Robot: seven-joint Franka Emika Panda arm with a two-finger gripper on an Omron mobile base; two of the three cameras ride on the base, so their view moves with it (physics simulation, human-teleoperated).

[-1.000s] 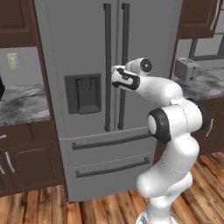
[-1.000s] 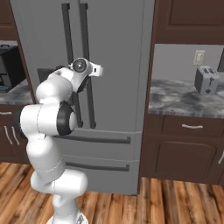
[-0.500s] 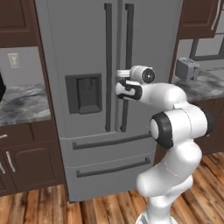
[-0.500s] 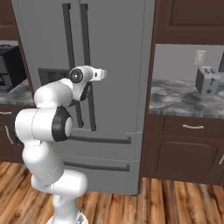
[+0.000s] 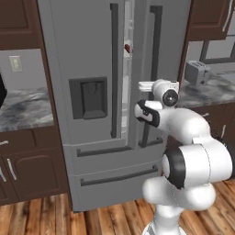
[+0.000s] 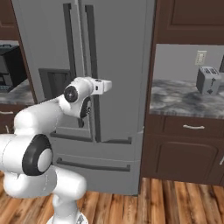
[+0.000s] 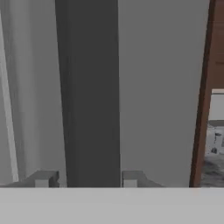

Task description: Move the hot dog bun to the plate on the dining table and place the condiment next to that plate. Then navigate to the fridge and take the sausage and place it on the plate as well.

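Observation:
The silver-grey fridge (image 5: 92, 55) stands straight ahead. Its right door (image 5: 170, 55) is swung slightly ajar, leaving a narrow bright gap. Through that gap a small dark red sausage (image 5: 127, 47) sits high up inside. My gripper (image 5: 149, 89) (image 6: 94, 87) is at mid height on the right door's long dark handle (image 7: 89, 96). In the hand view its two fingertips (image 7: 43, 179) flank the handle closely, so the gripper is shut on it. The hot dog bun, plate, condiment and dining table are out of view.
A dispenser panel (image 5: 92, 97) sits in the left door. Dark wood cabinets with marbled counters flank the fridge. A toaster (image 6: 208, 80) stands on the right counter and a dark appliance (image 6: 8, 65) on the left one. A wooden floor lies below.
The right fridge door has swung open a little, exposing the lit interior and the sausage. My hand has come back toward me with the handle.

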